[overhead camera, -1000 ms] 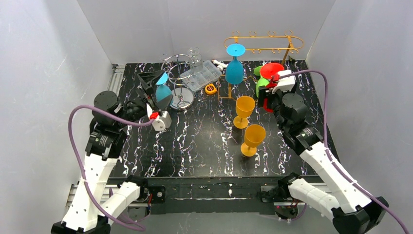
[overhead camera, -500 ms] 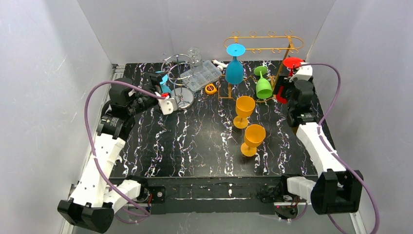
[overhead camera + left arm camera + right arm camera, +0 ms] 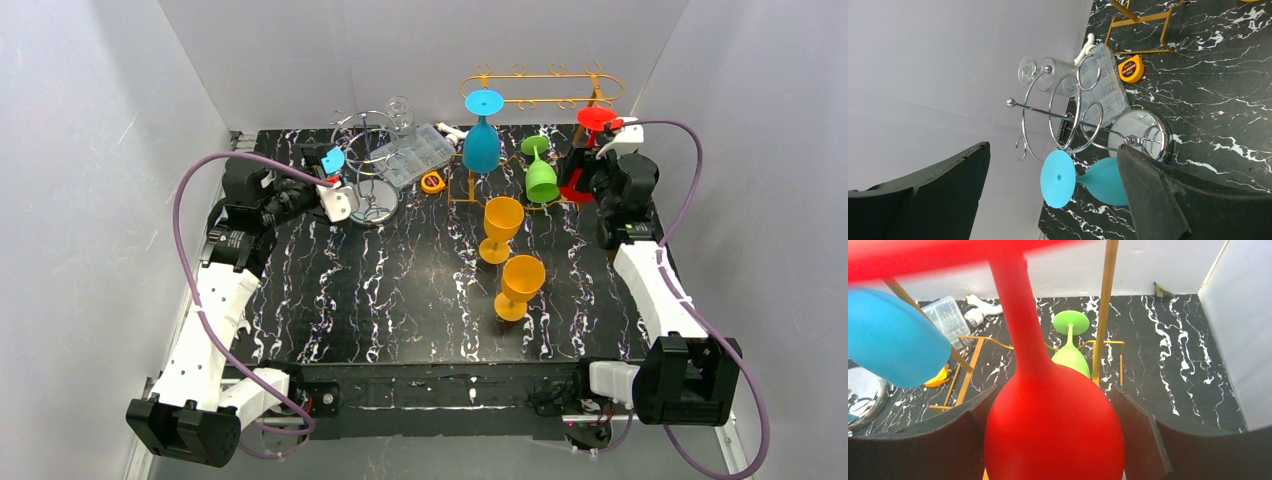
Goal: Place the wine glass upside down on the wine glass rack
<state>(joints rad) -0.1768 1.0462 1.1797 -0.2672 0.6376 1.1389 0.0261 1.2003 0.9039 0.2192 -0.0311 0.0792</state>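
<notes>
Since the red wine glass (image 3: 1055, 440) looks light, stiff and slick, its bowl seems the safest hold — the right tool (image 3: 1053, 390) clamps it there, inverted by the gold rack (image 3: 540, 75), right end.

Left arm (image 3: 212, 310) rises from its base at the near left corner. Its white link runs far along the left table edge, the elbow is folded and the forearm is turned right. Left gripper (image 3: 330, 180) sits at far left, roughly level, jaws spread wide, fingers (image 3: 938, 200) gripping nothing (wrist camera is rolled sideways, so its view looks tipped). Right arm (image 3: 655, 290) reaches far along the right edge from its base at the near right corner, with the wrist bent left. Right gripper (image 3: 582, 178) is raised at far right. Its fingers (image 3: 923, 445) are clamped either side of the bowl of the red wine glass (image 3: 1053, 430), stem and foot up.
</notes>
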